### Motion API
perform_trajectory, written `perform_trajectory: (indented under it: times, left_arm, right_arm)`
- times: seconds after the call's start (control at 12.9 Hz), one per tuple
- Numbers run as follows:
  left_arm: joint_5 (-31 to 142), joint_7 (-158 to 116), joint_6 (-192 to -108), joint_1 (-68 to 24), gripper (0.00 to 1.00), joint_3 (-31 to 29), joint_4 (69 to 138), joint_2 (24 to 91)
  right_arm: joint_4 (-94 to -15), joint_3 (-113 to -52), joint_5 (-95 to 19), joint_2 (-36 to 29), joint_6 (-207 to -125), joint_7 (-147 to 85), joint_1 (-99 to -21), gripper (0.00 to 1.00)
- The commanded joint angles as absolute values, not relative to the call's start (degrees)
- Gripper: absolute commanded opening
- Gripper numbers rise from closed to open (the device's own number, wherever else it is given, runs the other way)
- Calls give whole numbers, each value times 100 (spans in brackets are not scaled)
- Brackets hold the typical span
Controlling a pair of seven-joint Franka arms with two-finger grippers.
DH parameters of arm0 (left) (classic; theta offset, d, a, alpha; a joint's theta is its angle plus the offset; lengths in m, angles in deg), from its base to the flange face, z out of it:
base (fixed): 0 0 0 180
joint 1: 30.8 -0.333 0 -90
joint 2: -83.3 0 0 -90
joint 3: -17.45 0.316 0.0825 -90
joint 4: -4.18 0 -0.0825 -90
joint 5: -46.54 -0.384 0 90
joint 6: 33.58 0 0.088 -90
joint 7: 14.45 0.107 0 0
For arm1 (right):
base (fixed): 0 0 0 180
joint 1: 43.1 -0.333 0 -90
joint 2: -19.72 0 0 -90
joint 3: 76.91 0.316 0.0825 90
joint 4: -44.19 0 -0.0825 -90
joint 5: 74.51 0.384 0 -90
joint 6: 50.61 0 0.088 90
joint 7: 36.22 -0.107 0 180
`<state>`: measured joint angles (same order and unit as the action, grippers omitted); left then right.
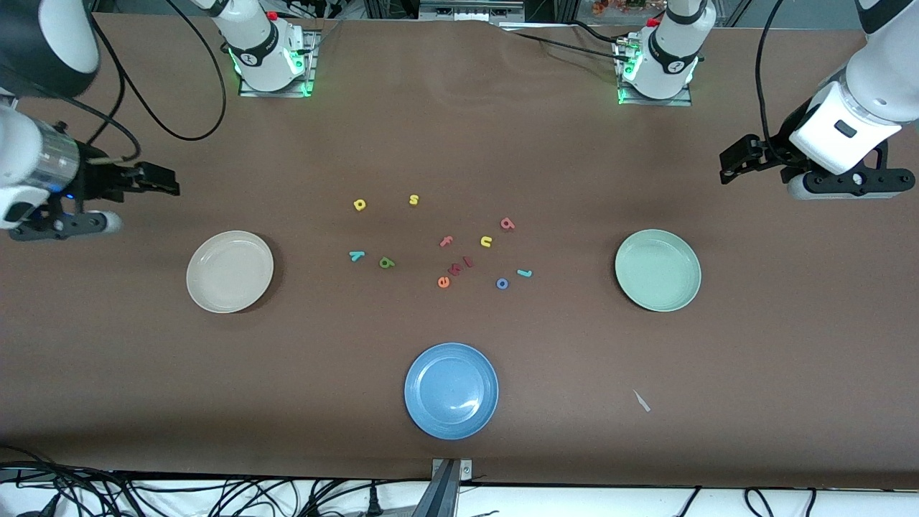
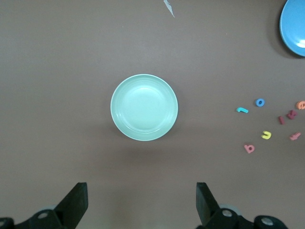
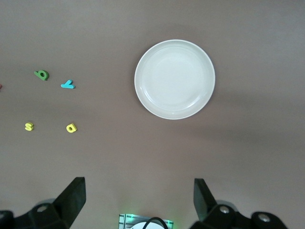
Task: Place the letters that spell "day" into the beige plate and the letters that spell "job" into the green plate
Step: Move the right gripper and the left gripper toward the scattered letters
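Observation:
The beige plate (image 1: 230, 271) (image 3: 174, 78) lies toward the right arm's end and the green plate (image 1: 658, 270) (image 2: 144, 107) toward the left arm's end, both empty. Between them lie the yellow "d" (image 1: 360, 205) (image 3: 71, 128), olive "a" (image 1: 387, 263) (image 3: 42, 74), teal "y" (image 1: 356, 255) (image 3: 67, 85), teal "j" (image 1: 525, 273) (image 2: 242, 110), blue "o" (image 1: 502, 283) (image 2: 259, 102) and pinkish-red "b" (image 1: 507, 223) (image 2: 249, 149). My left gripper (image 1: 732, 166) (image 2: 141, 191) hangs open and empty over bare table at its end. My right gripper (image 1: 169, 182) (image 3: 138, 188) hangs open and empty at its end.
A blue plate (image 1: 451, 390) lies nearest the front camera. Other letters sit among the task's: a yellow "s" (image 1: 413, 199), yellow "u" (image 1: 486, 241), pink "f" (image 1: 446, 241), orange "e" (image 1: 444, 282) and two small red ones (image 1: 461, 266). A pale scrap (image 1: 641, 401) lies nearer the camera than the green plate.

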<state>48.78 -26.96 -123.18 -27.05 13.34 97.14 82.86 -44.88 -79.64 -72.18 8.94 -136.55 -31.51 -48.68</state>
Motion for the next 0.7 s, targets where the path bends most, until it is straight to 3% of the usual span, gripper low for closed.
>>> perform_trajectory:
  times: [0.0,0.31,0.62]
  left_arm:
    - [4988,-3105,-12200,-2694,100,1262,9567,8233]
    - [4988,-3737,-12322,-2685,100,1095,9559,8058]
    - [4980,-5151,-12805,-2685,100,736,9340,7593]
  right_arm:
    - [-4300,-7964,-7222,347,-13395,-3050,-5013,100]
    - [-4361,-7964,-7187,354,-13332,-3120,-5267,100]
    - [-5300,-7841,-7099,793,-13700,-3112,-5312,100]
